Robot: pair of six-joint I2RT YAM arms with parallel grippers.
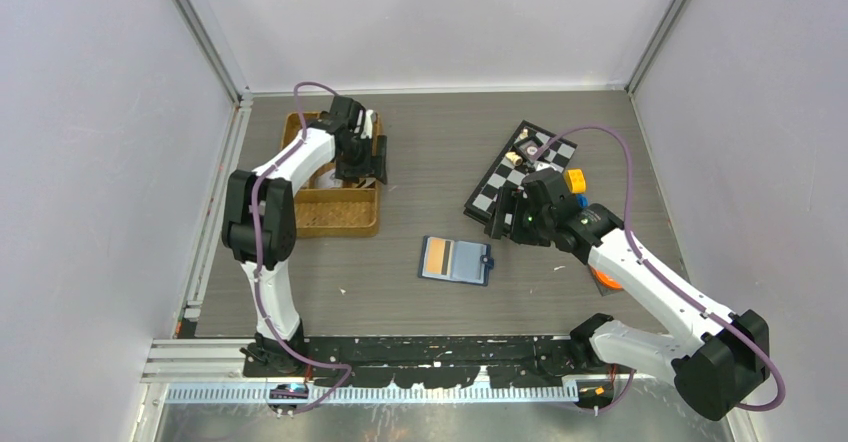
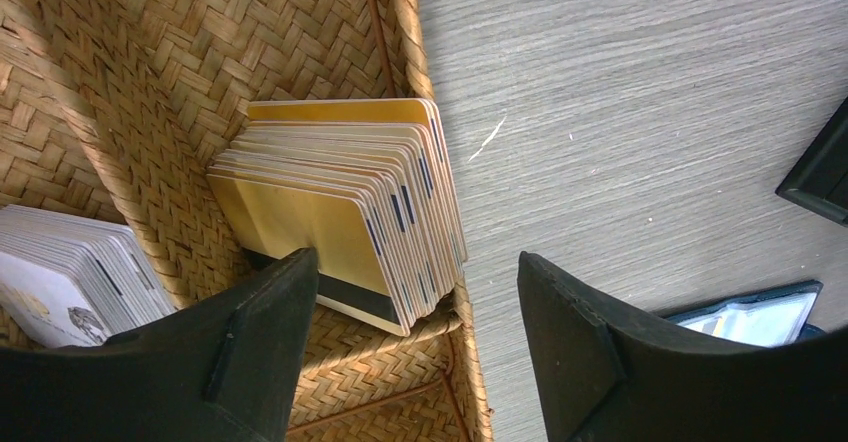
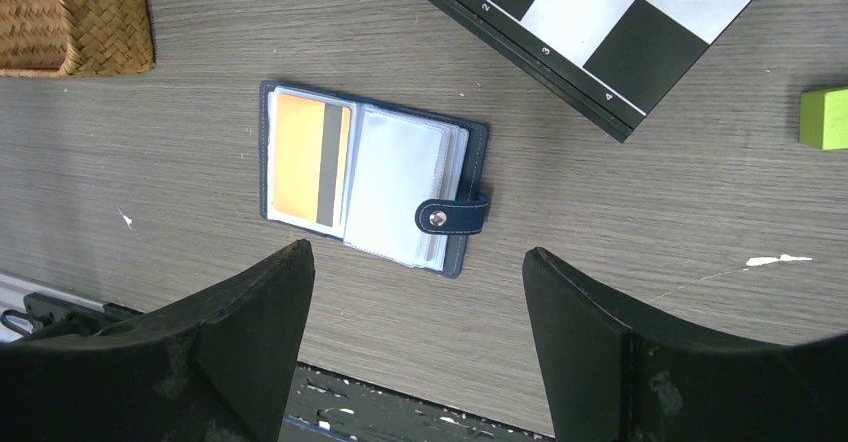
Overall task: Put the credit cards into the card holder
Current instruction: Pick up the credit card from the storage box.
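Left end effector [image 2: 415, 262] hangs, jaws apart, over the credit cards [image 2: 335, 197] standing in the wicker basket [image 2: 300, 32]. Best to pinch only the front one by its top edge. Right end effector [image 3: 415, 257], spread wide too, hovers above the open card holder [image 3: 400, 177] on the counter [image 3: 650, 212].

The navy-blue folding card holder [image 1: 456, 260] lies open mid-table, an orange card [image 1: 434, 256] inside; the left gripper [image 1: 359, 170] hangs over the brown wicker tray [image 1: 335, 214], far-left corner.
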